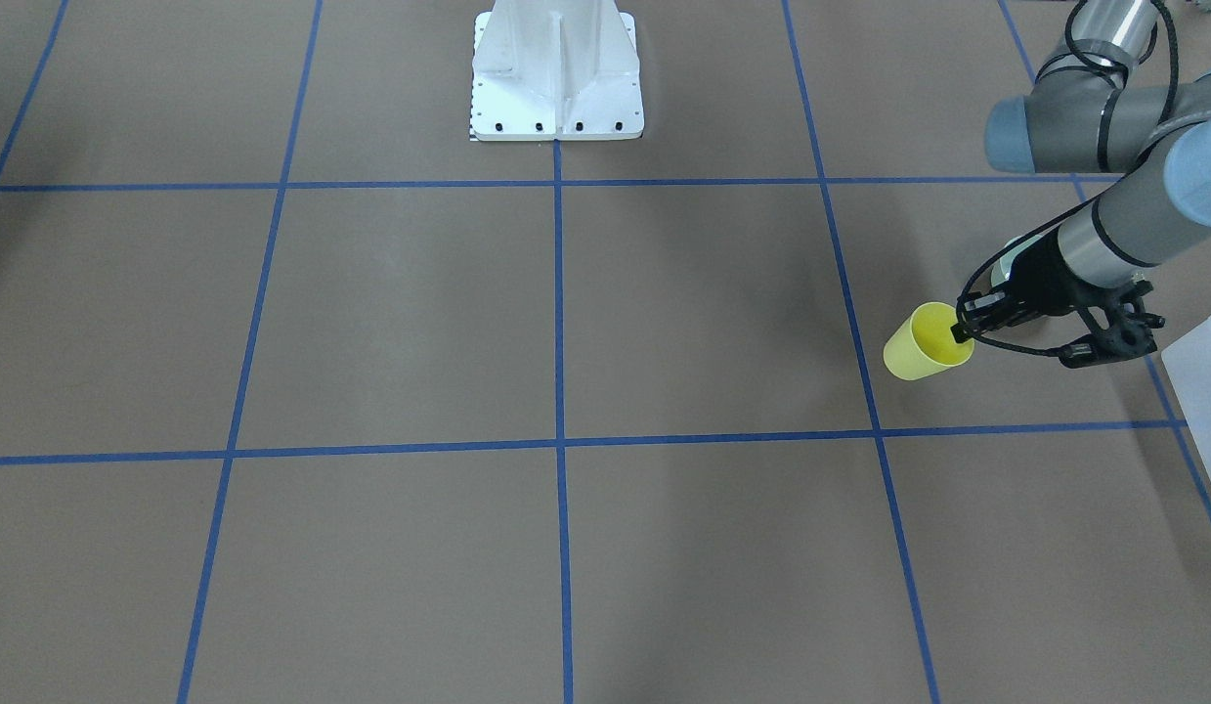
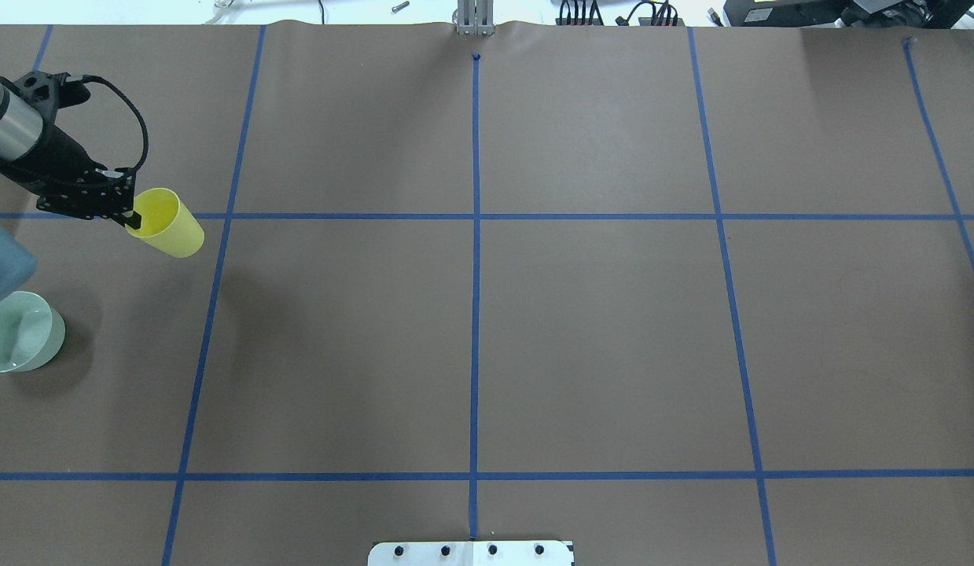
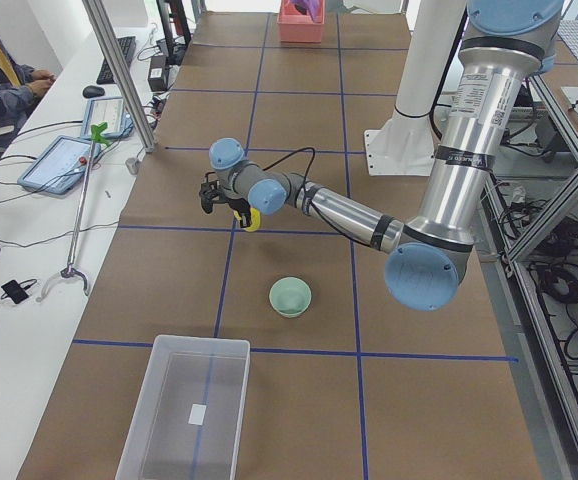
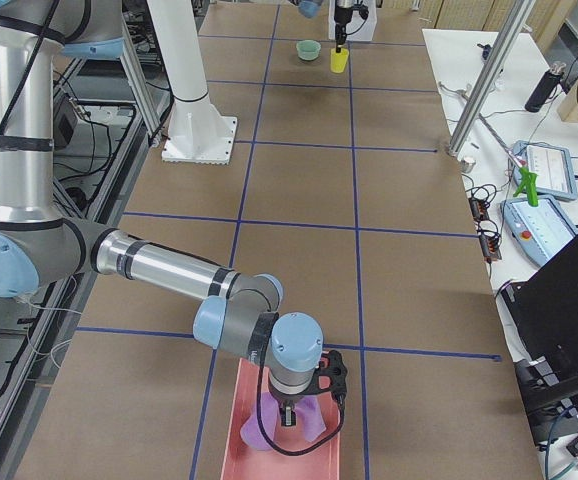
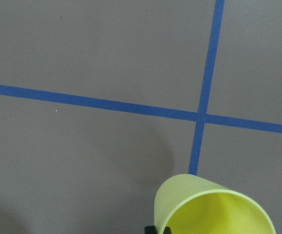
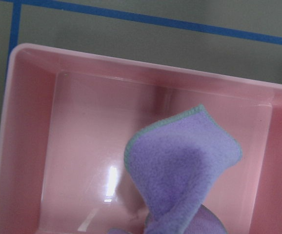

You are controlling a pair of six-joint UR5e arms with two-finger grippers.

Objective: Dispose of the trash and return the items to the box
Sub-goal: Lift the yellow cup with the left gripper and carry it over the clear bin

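My left gripper [image 1: 962,330] [image 2: 129,220] is shut on the rim of a yellow cup [image 1: 926,342] [image 2: 170,225], one finger inside it. The cup is tilted and held just above the table, and it also shows in the left wrist view [image 5: 214,209]. A pale green bowl [image 2: 19,342] [image 3: 290,296] stands on the table near the left arm. My right gripper [image 4: 289,418] hangs over a pink bin [image 4: 289,440] [image 6: 29,146] that holds a purple cloth [image 6: 180,170]. The cloth rises in a peak towards the gripper. The right gripper is nearly shut.
A clear plastic box [image 3: 184,420] [image 1: 1206,391] stands at the table's end on my left, past the bowl. The white robot base [image 1: 556,78] is at the middle of the table's near edge. Blue tape lines cross the brown table.
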